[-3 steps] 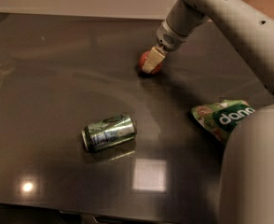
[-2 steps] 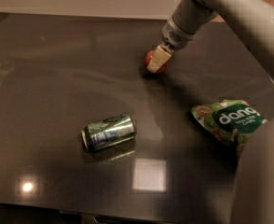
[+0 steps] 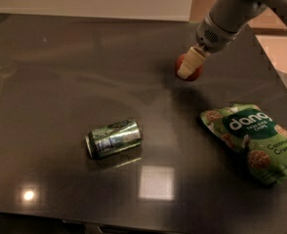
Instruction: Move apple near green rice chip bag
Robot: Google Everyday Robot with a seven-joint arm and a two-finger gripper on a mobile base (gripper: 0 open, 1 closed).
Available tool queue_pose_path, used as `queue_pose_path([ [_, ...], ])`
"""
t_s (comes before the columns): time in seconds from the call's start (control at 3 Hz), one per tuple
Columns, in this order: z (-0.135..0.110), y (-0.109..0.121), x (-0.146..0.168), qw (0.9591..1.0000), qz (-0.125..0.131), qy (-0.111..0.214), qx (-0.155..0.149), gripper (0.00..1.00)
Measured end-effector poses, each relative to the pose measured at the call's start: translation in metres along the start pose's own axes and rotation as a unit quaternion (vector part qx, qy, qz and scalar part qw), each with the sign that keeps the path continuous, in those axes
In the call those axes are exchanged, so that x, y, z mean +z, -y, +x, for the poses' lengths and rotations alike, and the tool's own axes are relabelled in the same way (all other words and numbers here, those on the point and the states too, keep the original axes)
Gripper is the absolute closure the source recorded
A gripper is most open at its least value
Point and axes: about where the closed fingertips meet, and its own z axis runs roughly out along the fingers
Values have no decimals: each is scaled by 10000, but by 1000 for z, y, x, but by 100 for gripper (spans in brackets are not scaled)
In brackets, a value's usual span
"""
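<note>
The apple is small and red, at the back right of the dark table. My gripper comes down from the upper right and is shut on the apple, with one cream finger across its front. The other finger is hidden behind the fruit. The green rice chip bag lies flat at the right, in front of the apple and a short way to its right, with white "dang" lettering facing up. Apple and bag are apart.
A shiny green drink can lies on its side left of centre, well away from the gripper. The dark glossy table ends at a slanted right edge just beyond the bag. A pale wall runs along the back.
My gripper has moved to the right with the apple in it, closer to the bag. The can and the bag have stayed in place.
</note>
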Motion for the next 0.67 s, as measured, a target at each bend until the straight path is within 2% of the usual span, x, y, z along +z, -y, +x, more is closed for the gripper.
queue_pose_path([
  [0.33,34,-5,-20,9993,103,-133,332,100],
  [0.67,57,-18,-21,9985,13,-144,521,100],
])
